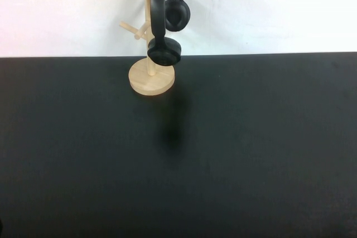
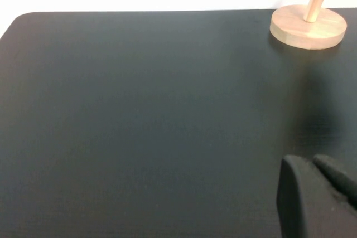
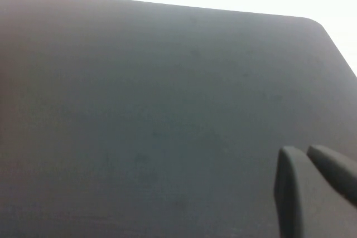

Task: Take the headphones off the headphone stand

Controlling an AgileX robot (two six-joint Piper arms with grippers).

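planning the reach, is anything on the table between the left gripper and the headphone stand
Nothing: the left wrist view shows only bare black table between the left gripper and the headphone stand. The right gripper hangs over bare table too.

left tool (image 2: 313,193): matte black, two blunt rounded fingers, above the desk
right tool (image 3: 312,185): dark grey-black, smooth rounded fingertips, above the desk

Only the headphone stand (image 1: 151,76) interrupts the black table (image 1: 251,149).

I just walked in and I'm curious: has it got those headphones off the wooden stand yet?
Not yet. The headphones hang on the headphone stand. The left gripper and right gripper are shut, above bare table, holding nothing. Reaching, gripping and lifting remain.
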